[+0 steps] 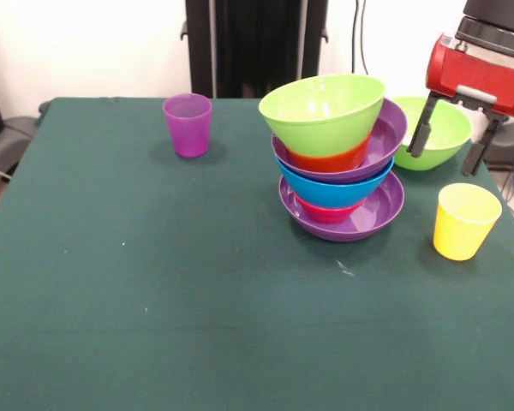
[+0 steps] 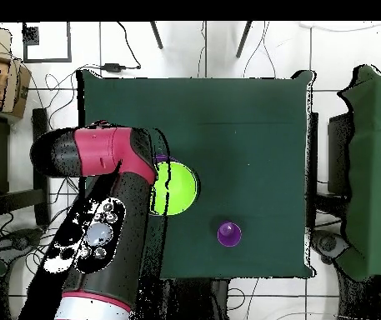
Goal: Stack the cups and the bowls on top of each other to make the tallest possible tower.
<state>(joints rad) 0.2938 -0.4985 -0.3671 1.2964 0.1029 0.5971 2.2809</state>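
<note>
The tower (image 1: 338, 163) stands mid-table on a wide purple bowl (image 1: 381, 205), which carries a red-pink bowl, a blue bowl (image 1: 334, 190), a second purple bowl (image 1: 384, 137) and an orange bowl (image 1: 330, 159). A tilted lime green bowl (image 1: 323, 110) tops it and also shows from above (image 2: 177, 188). Another lime green bowl (image 1: 445, 128) sits alone to the tower's right. My gripper (image 1: 445, 163) is open, its fingers (image 1: 421, 127) higher than that loose bowl and not touching it. The yellow cup (image 1: 464, 220) stands in front of it. The purple cup (image 1: 188, 124) (image 2: 229, 233) is far left.
A dark green cloth covers the table (image 1: 154, 300) (image 2: 252, 100). In the overhead view the arm (image 2: 102, 217) hides the gripper, the loose bowl and the yellow cup. Chairs or covered furniture stand at both sides of the table.
</note>
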